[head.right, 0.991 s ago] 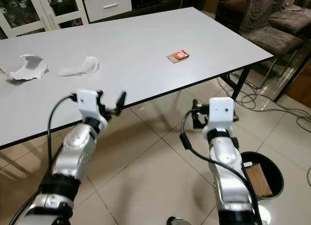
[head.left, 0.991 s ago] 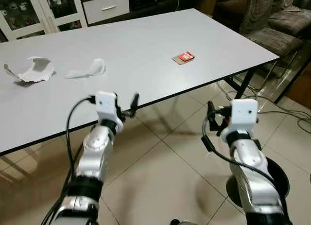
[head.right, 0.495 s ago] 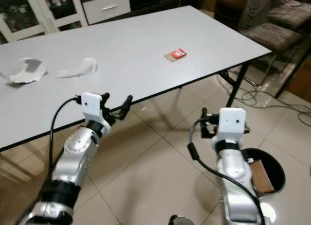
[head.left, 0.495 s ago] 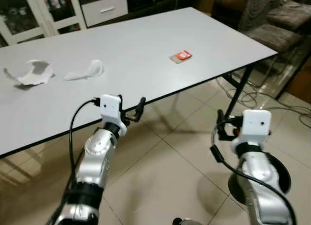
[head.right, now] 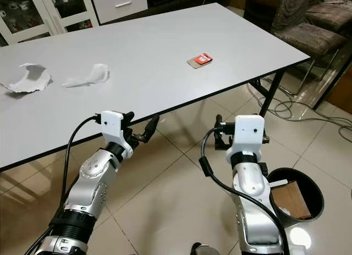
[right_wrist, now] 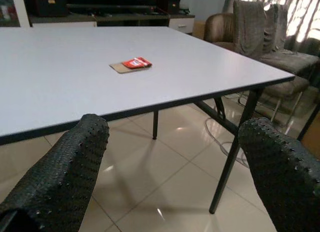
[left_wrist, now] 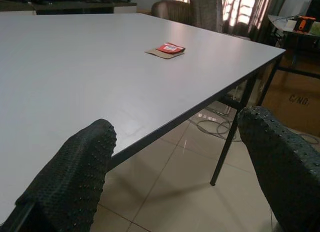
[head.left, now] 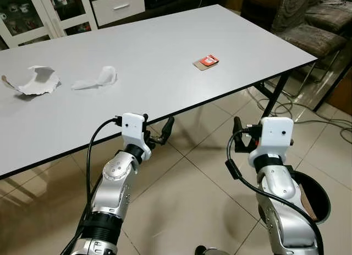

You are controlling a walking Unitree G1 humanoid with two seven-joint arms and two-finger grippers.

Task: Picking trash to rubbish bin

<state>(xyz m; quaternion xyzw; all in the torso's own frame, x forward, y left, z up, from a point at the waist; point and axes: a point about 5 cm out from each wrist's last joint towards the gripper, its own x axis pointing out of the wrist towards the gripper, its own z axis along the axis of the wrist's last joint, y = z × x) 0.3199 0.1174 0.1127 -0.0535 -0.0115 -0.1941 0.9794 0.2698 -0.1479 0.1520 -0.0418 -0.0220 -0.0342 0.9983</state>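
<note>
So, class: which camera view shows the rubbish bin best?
The right eye view: the bin sits on the floor beside the right arm, its open top and cardboard inside visible. In the left eye view that arm hides most of it.

Worktop (head.left: 165,51) ahead, packet (head.left: 206,62) toward its right, two crumpled papers (head.left: 34,81) (head.left: 98,79) at its left, bin (head.right: 294,197) on the floor at right below the edge, chairs (head.left: 308,37) beyond the right end, cabinet (head.left: 49,10) behind.
</note>
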